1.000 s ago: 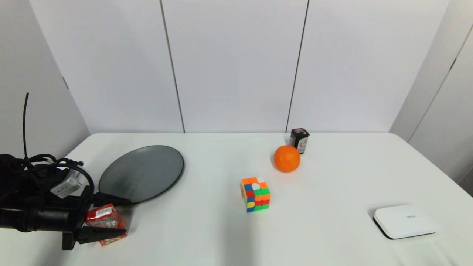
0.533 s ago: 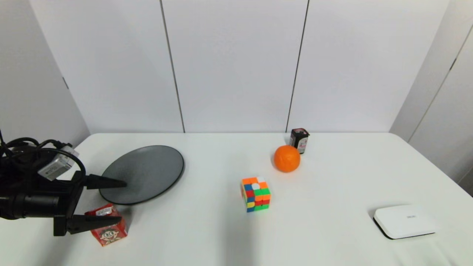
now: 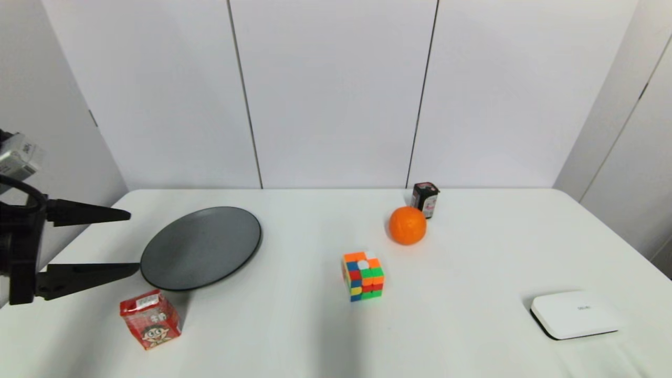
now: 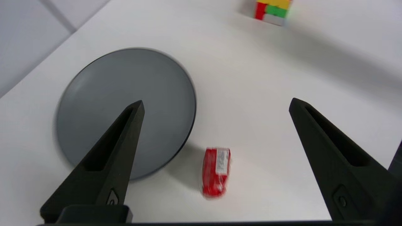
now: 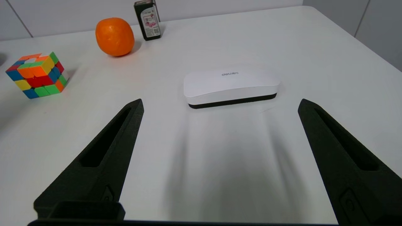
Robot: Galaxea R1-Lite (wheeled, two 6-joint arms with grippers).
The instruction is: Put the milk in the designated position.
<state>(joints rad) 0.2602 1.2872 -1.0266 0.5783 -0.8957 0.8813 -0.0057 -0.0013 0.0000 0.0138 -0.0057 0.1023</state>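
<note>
Place: robot test lab
Evidence: bare white table [image 3: 472, 252] boxed in by plain white wall panels [image 3: 331, 94], unrelated props scattered from 9 to 3 o'clock

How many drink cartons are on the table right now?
2. The red milk stands near the front left, beside the plate. A dark carton stands at the back, behind the orange.

Count on table [image 3: 472, 325]: 2 cartons, red milk [image 3: 150, 318] and dark carton [image 3: 424, 198]; 1 grey plate [image 3: 201, 247]; 1 orange [image 3: 407, 225]; 1 Rubik's cube [image 3: 363, 275]; 1 white box [image 3: 574, 314].
</note>
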